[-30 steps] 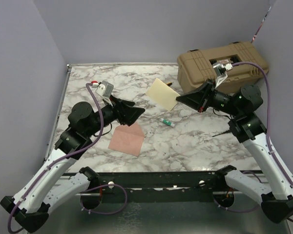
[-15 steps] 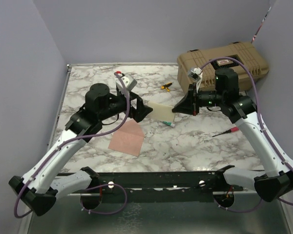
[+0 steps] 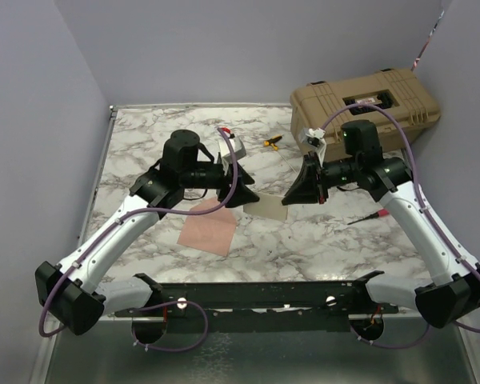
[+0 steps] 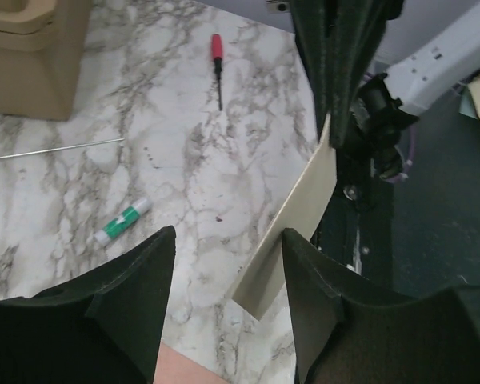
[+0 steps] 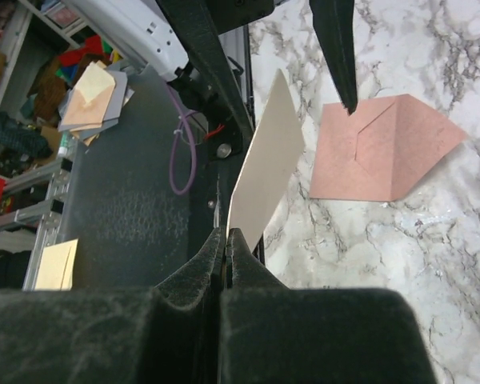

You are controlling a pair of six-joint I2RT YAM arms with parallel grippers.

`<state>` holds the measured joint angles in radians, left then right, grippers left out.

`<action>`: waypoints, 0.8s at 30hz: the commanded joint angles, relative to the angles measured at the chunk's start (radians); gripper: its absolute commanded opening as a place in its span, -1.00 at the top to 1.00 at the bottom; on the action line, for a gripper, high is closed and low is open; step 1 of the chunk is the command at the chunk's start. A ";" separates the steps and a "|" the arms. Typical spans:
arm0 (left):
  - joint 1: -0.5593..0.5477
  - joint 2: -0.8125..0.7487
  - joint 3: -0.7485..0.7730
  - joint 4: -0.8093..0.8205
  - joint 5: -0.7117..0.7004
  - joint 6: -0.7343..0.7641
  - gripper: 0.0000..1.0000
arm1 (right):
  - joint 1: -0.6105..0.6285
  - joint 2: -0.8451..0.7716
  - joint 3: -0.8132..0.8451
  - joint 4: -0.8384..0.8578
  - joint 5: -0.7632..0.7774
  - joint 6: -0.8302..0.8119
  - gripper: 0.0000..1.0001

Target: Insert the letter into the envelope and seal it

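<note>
Clenching the letter (image 5: 268, 160), right jaws close; left wrist shows left jaws released.

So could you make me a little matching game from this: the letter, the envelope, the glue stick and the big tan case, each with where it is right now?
Things:
1 letter
2 envelope
3 glue stick
4 tan case

Places:
A flat on the table, flap open
B far right corner
C pinched in the right gripper, off the table
D lying on the table, green and white

Pairs: 1-C, 2-A, 3-D, 4-B
</note>
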<state>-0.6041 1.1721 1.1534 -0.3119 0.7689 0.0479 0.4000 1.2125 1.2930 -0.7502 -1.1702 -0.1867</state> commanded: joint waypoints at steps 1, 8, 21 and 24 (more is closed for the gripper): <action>0.003 0.007 -0.026 0.022 0.282 0.036 -0.13 | 0.006 0.001 -0.028 -0.033 -0.104 -0.084 0.99; 0.003 -0.028 -0.044 0.021 0.369 0.032 -0.09 | 0.006 -0.039 -0.012 -0.058 -0.082 -0.093 0.99; -0.002 -0.021 -0.022 0.040 0.403 -0.028 1.00 | 0.008 -0.201 -0.064 0.029 -0.024 0.008 0.99; -0.003 -0.037 -0.021 0.051 0.369 -0.043 0.33 | 0.008 -0.201 -0.049 0.026 -0.025 0.005 0.99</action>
<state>-0.6064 1.1603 1.1034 -0.2874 1.1400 0.0257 0.4026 1.0050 1.2236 -0.7307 -1.2110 -0.1967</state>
